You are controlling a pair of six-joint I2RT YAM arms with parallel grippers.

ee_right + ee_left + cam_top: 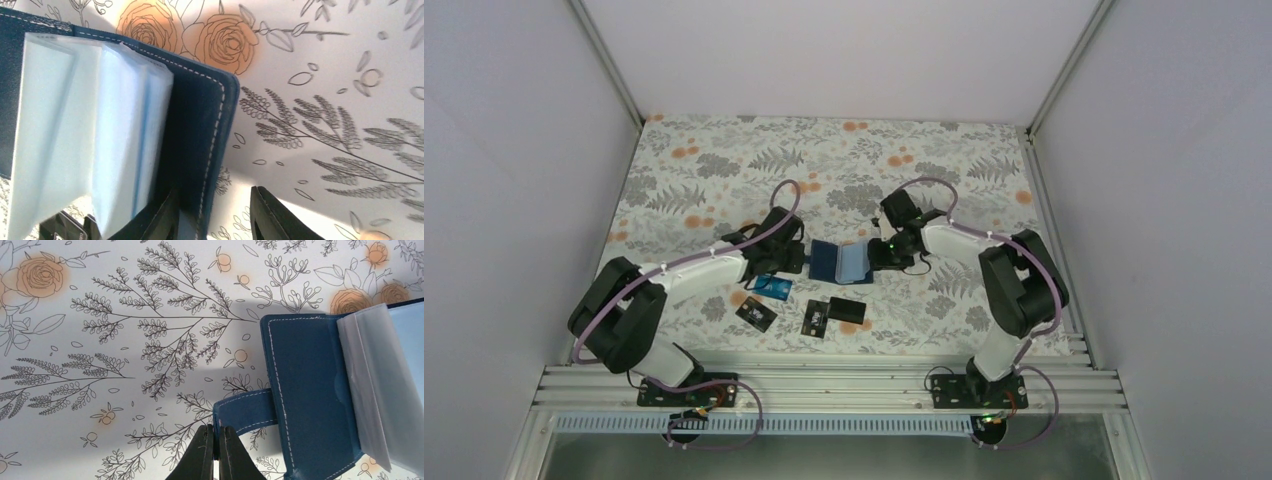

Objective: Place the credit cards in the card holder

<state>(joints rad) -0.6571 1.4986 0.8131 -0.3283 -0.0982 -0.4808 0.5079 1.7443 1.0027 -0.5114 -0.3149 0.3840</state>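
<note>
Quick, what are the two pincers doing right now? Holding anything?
Left pincer: closed, pinching the card holder's strap.
Right pincer: open, straddling the card holder's edge, not clamped.

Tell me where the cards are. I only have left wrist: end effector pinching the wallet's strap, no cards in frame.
Observer: All four lie on the cloth on the near side of the open card holder: teal card by the left arm, three black cards a little nearer the bases.
Operator: Right arm?
Observer: Right end effector is at the holder's right cover, jaws open astride its edge, with a gap showing on one side.
Operator: Carrying a card?
Observer: No. Only the cover sits between its fingers.
</note>
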